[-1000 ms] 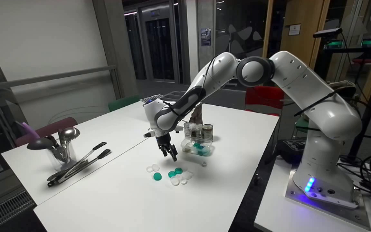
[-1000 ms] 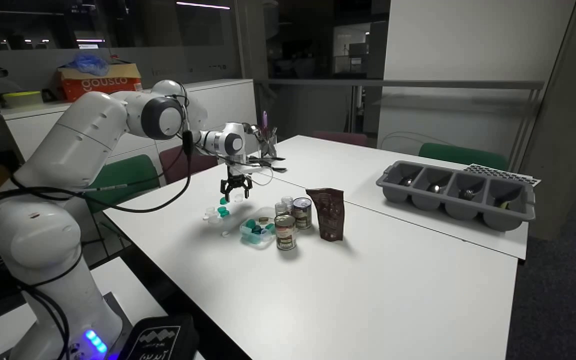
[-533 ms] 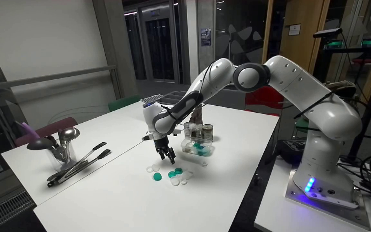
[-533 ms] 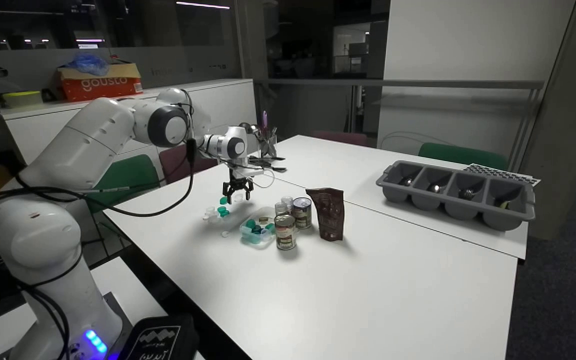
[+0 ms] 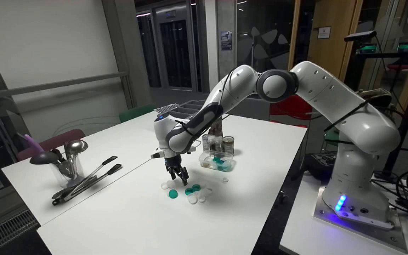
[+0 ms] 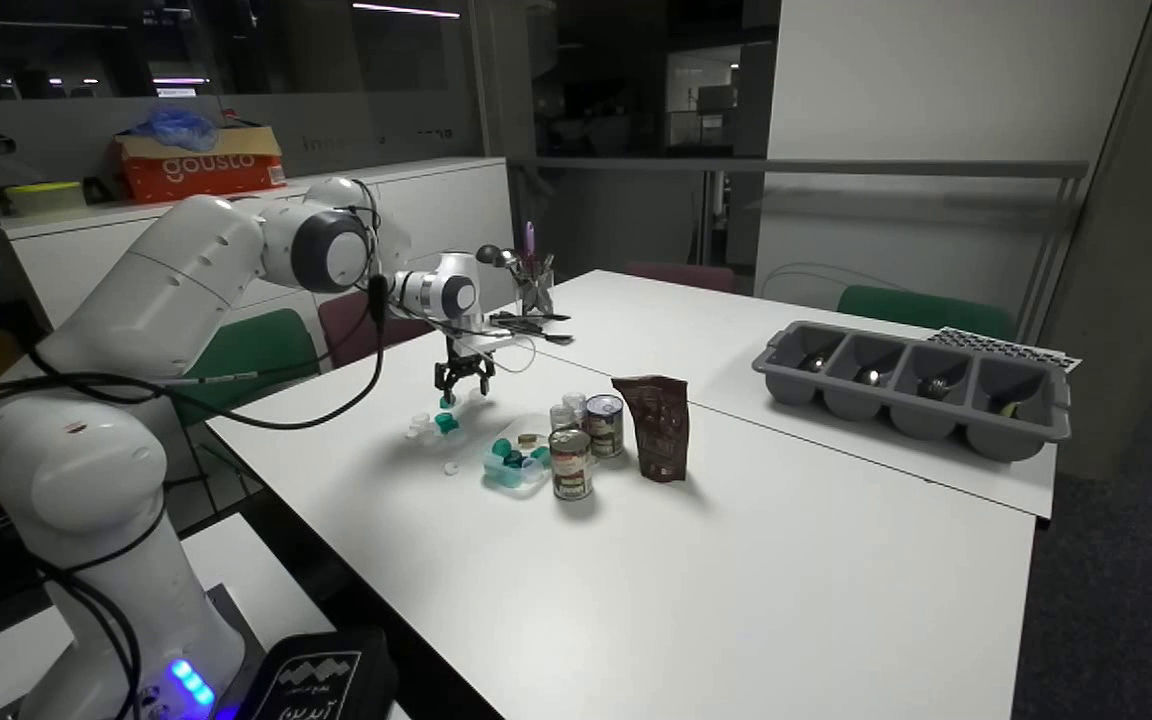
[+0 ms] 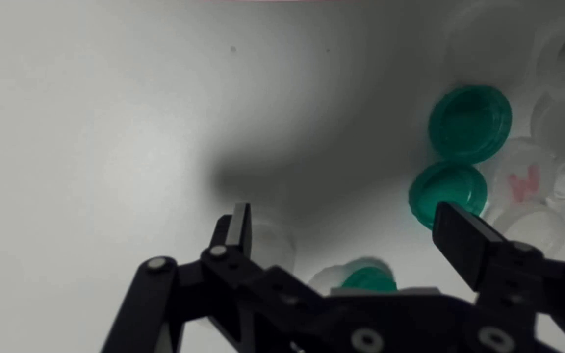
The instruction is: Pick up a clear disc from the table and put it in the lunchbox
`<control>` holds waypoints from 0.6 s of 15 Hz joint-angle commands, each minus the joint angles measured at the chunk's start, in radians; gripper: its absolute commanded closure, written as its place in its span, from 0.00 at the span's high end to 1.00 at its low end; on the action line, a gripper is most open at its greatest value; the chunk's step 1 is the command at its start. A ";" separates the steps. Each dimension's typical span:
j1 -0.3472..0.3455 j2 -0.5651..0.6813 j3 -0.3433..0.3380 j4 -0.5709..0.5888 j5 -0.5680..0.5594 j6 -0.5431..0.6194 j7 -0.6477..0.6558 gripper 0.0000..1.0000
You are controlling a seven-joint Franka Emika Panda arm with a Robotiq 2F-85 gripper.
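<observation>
Several clear discs lie on the white table, some in a cluster [image 5: 192, 199] and some farther left [image 5: 170, 184], mixed with green discs [image 5: 173, 193]. In the wrist view a clear disc [image 7: 273, 245] lies beside and partly behind the left finger. More clear discs [image 7: 532, 228] lie at the right. My gripper [image 5: 179, 181] is open and empty, above the table over the discs. In the wrist view its fingers [image 7: 341, 206] are wide apart, and the right finger overlaps a green disc [image 7: 447, 189]. The clear lunchbox [image 5: 207, 167], holding green, blue and clear discs, also shows in an exterior view [image 6: 504, 478].
Cans [image 6: 571, 465], small clear jars [image 5: 211, 141] and a brown pouch [image 6: 658, 430] stand beside the lunchbox. Tongs [image 5: 87, 184] and a utensil holder [image 5: 67, 173] are at the table's far side. A grey cutlery tray [image 6: 911, 385] stands farther off. A small white ring [image 5: 225, 180] lies near the lunchbox.
My gripper has come lower and moved left in both exterior views, away from the lunchbox and over the discs. It stays open. The discs and lunchbox appear unmoved.
</observation>
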 commanded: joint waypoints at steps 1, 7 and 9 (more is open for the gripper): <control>0.005 -0.049 -0.005 -0.084 -0.018 0.079 0.037 1.00; 0.002 -0.043 -0.003 -0.094 -0.018 0.112 0.041 1.00; 0.001 -0.043 -0.003 -0.088 -0.018 0.109 0.038 1.00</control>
